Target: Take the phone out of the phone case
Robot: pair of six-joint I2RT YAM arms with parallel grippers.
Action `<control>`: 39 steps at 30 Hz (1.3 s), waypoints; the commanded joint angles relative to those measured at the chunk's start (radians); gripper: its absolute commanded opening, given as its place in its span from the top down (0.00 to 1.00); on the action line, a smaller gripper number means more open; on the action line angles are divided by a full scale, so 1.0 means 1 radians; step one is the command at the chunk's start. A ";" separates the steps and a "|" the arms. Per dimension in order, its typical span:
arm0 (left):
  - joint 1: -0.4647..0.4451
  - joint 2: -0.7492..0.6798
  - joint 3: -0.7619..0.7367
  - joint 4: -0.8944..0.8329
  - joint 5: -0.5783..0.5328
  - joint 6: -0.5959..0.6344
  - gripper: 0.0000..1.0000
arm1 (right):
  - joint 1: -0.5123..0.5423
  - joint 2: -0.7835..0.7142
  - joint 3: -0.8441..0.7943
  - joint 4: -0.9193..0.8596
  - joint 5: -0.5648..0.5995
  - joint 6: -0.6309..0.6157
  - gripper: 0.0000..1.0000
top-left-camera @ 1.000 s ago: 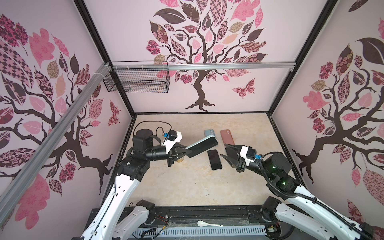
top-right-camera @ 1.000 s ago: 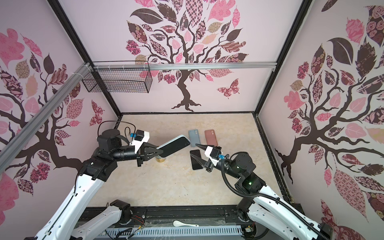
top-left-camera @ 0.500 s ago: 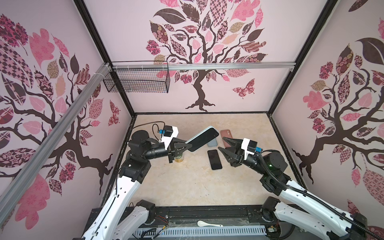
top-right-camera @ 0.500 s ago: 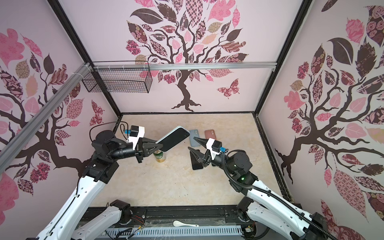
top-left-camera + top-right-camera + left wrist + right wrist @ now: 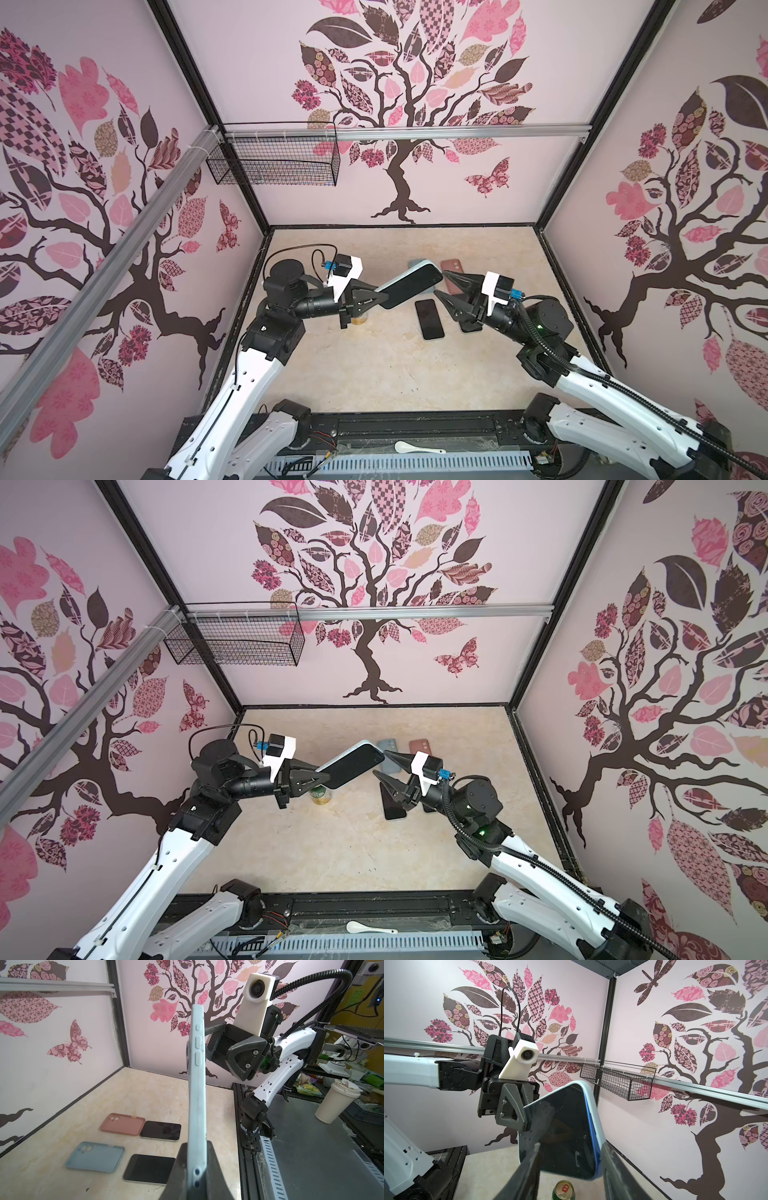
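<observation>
left end effector [image 5: 383,294] clamping cased phone [image 5: 415,282], right end effector [image 5: 439,282] half open

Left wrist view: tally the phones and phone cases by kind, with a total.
Empty phone cases: 2, the pink case and the light blue case.
Bare phones: 2, the phone by the pink case and the phone by the light blue case.
Cased phone: 1, held aloft.
Total: 5.
</observation>
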 commanded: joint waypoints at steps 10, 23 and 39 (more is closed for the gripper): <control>-0.007 -0.024 0.001 0.044 -0.011 0.003 1.00 | 0.001 -0.037 0.012 -0.035 0.068 0.010 0.51; -0.008 -0.027 0.000 0.045 -0.024 0.000 1.00 | 0.001 -0.020 0.015 -0.058 -0.012 0.011 0.52; -0.008 -0.023 0.002 0.016 -0.044 0.016 1.00 | 0.001 -0.041 -0.011 -0.014 -0.032 0.012 0.53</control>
